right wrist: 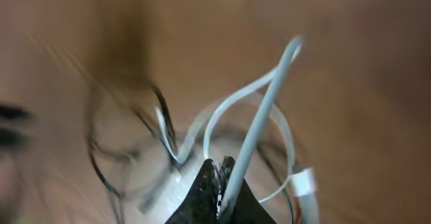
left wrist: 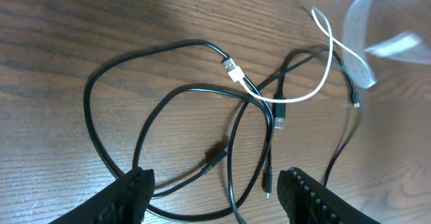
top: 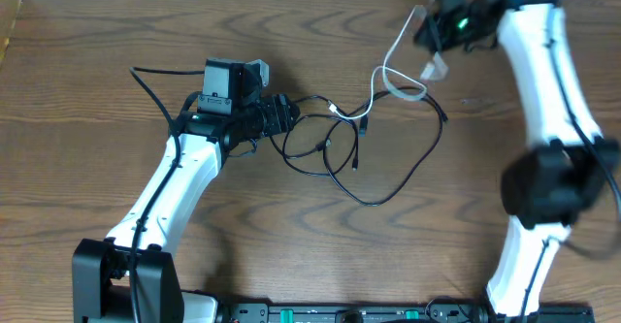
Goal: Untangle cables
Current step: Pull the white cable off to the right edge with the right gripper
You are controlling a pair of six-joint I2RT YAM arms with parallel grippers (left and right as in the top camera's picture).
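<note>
Separation underway: right gripper, at one o'clock, pinches white cable; left gripper gapes over black cable. Next, probably: keep left still, draw white clear.

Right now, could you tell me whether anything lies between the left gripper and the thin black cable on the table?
Nothing visible does. The left gripper is open, and loops of the thin black cable lie directly ahead on the brown wooden table, one strand running below its fingers.

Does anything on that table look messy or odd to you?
Yes. Mid-table, the white cable crosses through loops of the black cable, and one stretch of it rises off the table, pinched in the right end effector.
</note>
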